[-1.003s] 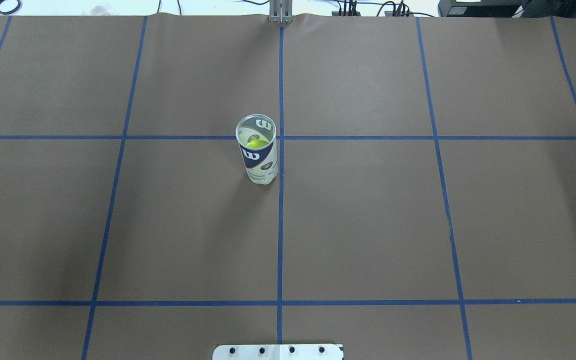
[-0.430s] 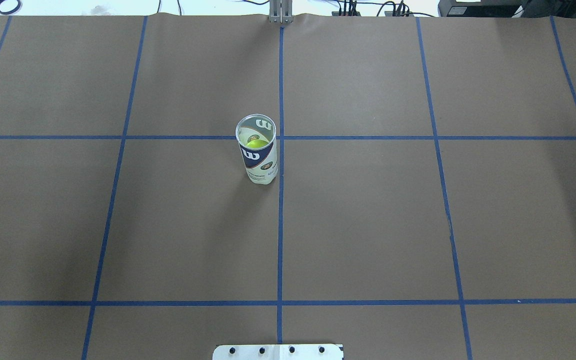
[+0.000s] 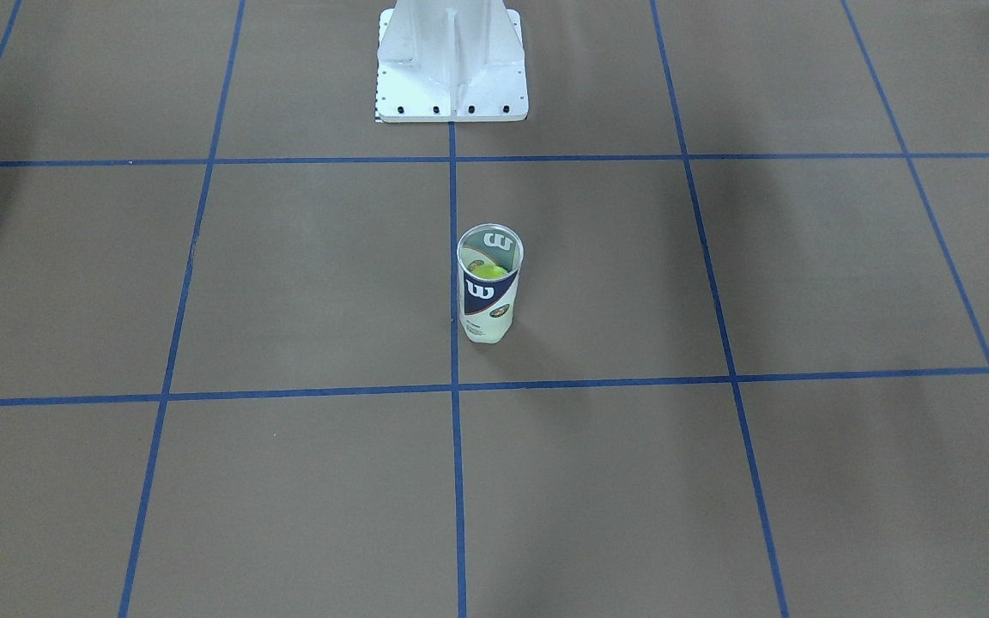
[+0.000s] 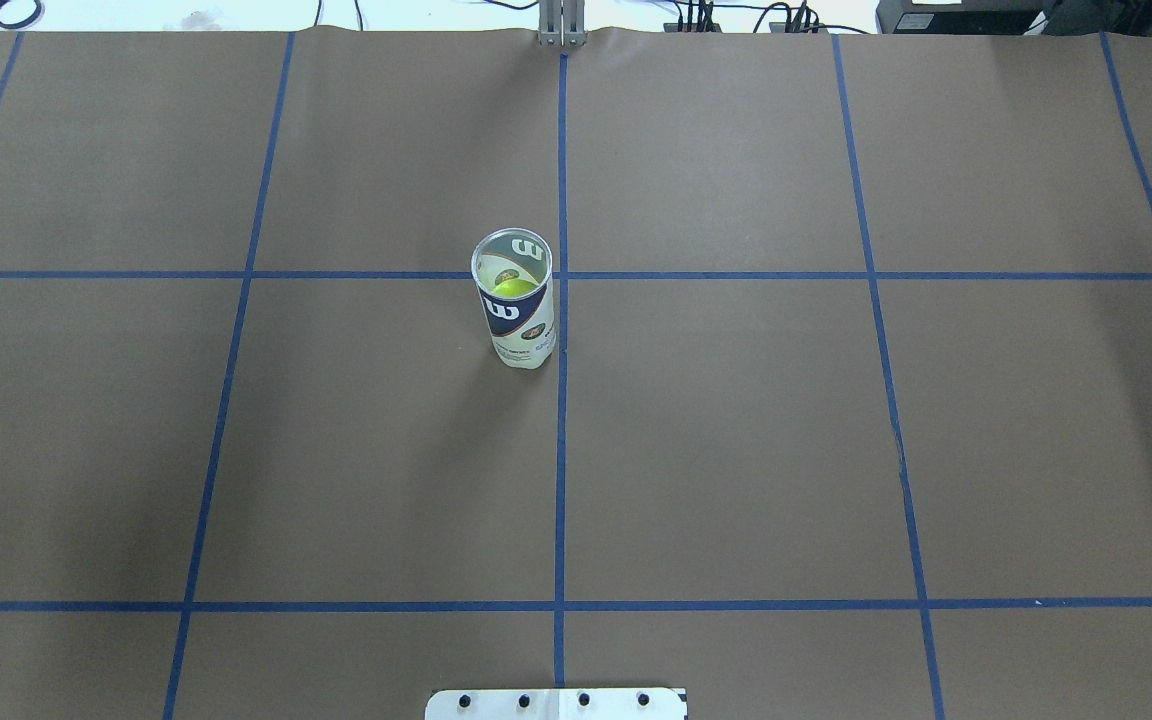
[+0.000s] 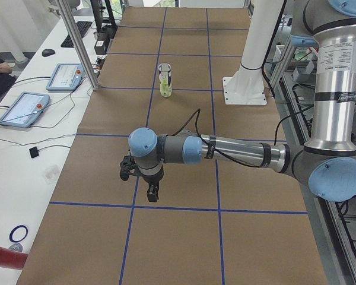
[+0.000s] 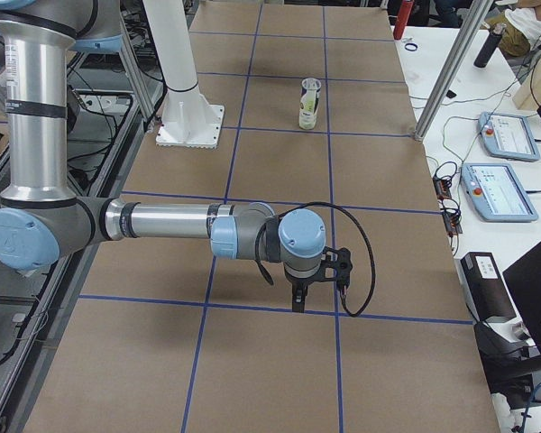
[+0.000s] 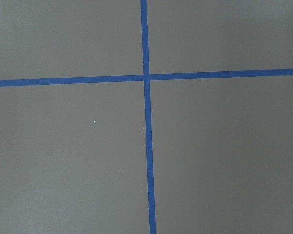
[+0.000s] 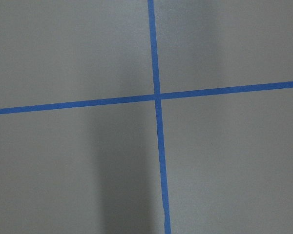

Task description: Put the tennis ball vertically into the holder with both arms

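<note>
Brown paper (image 4: 736,450) covers the table, divided into rectangles by blue tape lines (image 4: 560,480). A white metal base (image 3: 452,77) is bolted at the centre of one long edge. Exterior left view: on the white side bench lie two teach pendants (image 5: 65,76) (image 5: 22,109), side by side beyond an aluminium post (image 5: 77,41); a black mouse (image 5: 47,52) lies farther off; a blue tape ring (image 5: 18,233) and a red cylinder (image 5: 3,256) lie at the near corner.

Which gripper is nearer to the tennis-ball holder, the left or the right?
Left, but only slightly. The left gripper and right gripper hang far out on opposite sides, roughly mirrored; the holder stands just to the robot's left of the centre tape line.
</note>
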`<state>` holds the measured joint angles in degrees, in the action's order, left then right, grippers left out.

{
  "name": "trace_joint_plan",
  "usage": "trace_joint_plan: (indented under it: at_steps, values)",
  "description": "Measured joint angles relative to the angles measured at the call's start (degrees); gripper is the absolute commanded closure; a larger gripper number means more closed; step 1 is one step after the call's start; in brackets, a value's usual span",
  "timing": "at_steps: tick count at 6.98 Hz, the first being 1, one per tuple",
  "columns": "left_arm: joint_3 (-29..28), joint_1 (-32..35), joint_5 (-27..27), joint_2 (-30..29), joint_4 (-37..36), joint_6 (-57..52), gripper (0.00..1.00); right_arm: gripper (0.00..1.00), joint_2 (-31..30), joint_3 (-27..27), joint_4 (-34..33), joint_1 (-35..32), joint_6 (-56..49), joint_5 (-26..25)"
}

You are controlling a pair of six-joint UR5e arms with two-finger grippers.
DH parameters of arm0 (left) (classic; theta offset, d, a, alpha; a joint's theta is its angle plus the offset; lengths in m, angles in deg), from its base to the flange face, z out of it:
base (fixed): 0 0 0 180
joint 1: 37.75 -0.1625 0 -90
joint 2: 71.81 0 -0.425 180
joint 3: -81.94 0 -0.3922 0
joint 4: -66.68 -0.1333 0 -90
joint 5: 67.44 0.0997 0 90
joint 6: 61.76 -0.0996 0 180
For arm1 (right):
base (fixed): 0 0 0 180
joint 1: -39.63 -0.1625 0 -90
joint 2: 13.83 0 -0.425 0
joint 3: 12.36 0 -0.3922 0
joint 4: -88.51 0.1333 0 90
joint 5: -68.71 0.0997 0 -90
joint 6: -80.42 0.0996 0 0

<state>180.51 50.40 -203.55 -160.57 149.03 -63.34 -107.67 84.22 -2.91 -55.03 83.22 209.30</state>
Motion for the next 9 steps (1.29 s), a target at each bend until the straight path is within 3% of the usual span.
trace_joint_plan:
  at_steps: [9]
  values:
    - [-0.6,0.0,0.2,0.2,0.2,-0.3,0.00,0.00,-0.4,1.5,-0.3,-0.9,0.1,1.3]
